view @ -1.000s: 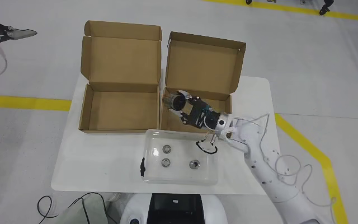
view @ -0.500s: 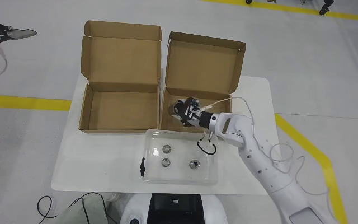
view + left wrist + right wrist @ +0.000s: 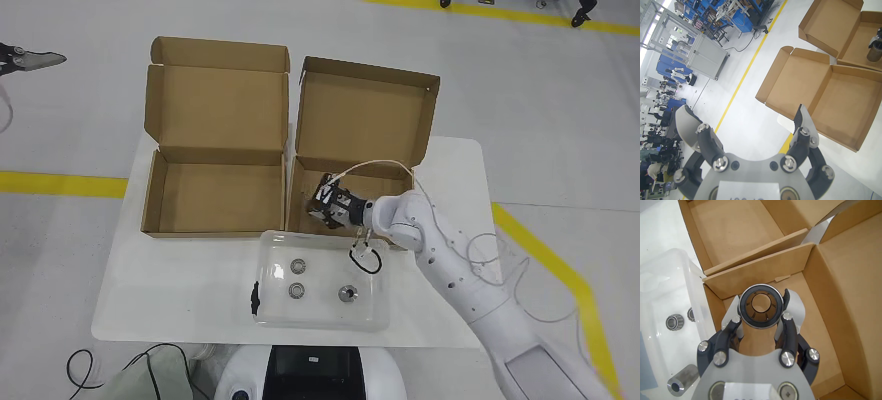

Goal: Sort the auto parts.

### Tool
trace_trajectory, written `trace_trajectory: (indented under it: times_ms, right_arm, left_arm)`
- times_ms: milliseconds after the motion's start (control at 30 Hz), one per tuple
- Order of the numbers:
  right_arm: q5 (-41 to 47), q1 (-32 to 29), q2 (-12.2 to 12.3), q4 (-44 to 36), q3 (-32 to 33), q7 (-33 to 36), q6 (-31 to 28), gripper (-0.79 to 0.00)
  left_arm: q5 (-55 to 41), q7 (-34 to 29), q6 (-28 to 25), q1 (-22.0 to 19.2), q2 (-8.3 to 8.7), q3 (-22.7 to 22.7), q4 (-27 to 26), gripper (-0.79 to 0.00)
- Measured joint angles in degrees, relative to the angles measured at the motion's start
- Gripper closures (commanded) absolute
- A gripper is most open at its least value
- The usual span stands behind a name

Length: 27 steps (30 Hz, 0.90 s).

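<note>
Nearest the robot, one clear plastic tray [image 3: 320, 310] is noted on the white surface [image 3: 180, 290]; it is judged to serve as the supply bin, set within reach of both arms. Three loose parts are counted in it: two small roller bearings [image 3: 298, 265] [image 3: 297, 290] and one plain metal sleeve [image 3: 346, 293]; a black loop at the tray's right rim cannot be identified.

Just beyond the tray, two open cardboard boxes are recorded side by side, lids folded back so that parts can be lowered straight in: the left box [image 3: 215, 195] and the right box [image 3: 375, 190]; one box per class of part is presumed.

The right claw [image 3: 322, 202] is found inside the right box, at the corner nearest the tray and the left box; its jaws are closed partway on one large cylindrical bearing [image 3: 761, 308], gripped across the outer wall with the bore facing the wrist camera. The low, upright hold is judged to suit a set-down; whether the part touches the box floor cannot be determined.

Farthest off, the left claw [image 3: 743, 115] is held over the floor beyond the left box, spread wide with nothing in it, presumably kept clear of the working arm.
</note>
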Motion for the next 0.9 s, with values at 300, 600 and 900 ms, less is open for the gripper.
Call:
trace_trajectory:
  times_ms: [300,600,900]
  right_arm:
    - [-0.1,2.8,-1.6,4.4,-2.6,1.6,3.0,0.000]
    - [-0.2,3.7,-2.4,6.9,-3.4,0.8,3.8,-0.391]
    - [-1.0,3.3,-2.2,4.9,-2.3,-0.6,4.0,-0.462]
  left_arm:
    - [0.0,0.0,0.0,0.0,0.00,0.0,0.0,-0.785]
    - [0.0,0.0,0.0,0.0,0.00,0.0,0.0,-0.785]
    - [0.0,0.0,0.0,0.0,0.00,0.0,0.0,-0.785]
